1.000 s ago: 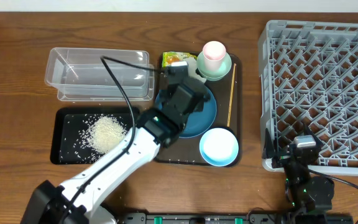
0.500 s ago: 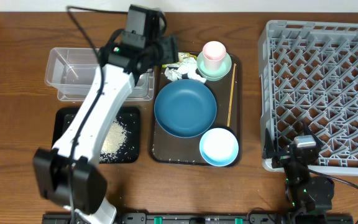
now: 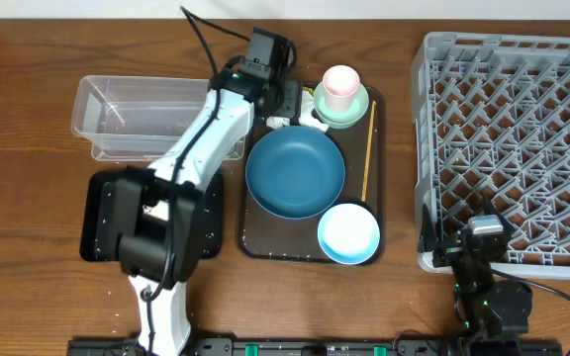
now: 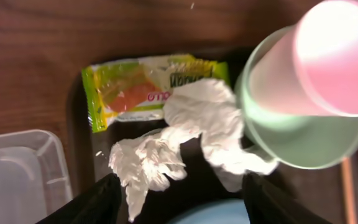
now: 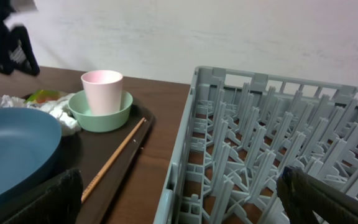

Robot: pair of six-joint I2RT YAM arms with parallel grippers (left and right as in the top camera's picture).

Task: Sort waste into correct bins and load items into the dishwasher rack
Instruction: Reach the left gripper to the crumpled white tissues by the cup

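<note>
Tissue wads (image 4: 216,124) lay crumpled at the 12 o'clock end of the brown serving tray (image 3: 265,242). In the left wrist view they overlapped the wrapper (image 4: 135,90) at their 11 o'clock and lay against the mint dish (image 4: 303,137) at 3 o'clock. Left gripper (image 4: 180,180) hung over the wads with its fingers (image 4: 98,199) part open, one on each side, nothing pinched. Pink cup (image 3: 339,81) stood upright in the mint dish.

Overhead: dark blue bowl (image 3: 295,171) sat mid-tray, light blue bowl (image 3: 348,233) just beside it at 5 o'clock. Wooden stick (image 3: 367,148) lay along the tray's 3 o'clock edge. Clear tub (image 3: 137,119) sat at the tray's 9 o'clock, with the black tray (image 3: 99,213) at the tub's 6 o'clock, largely covered by the left arm. Rack (image 3: 513,148) stood at 3 o'clock of the serving tray, apart from it. Right gripper (image 5: 179,180) hung still above the rack's 6 o'clock edge, fingers apart, holding nothing.
</note>
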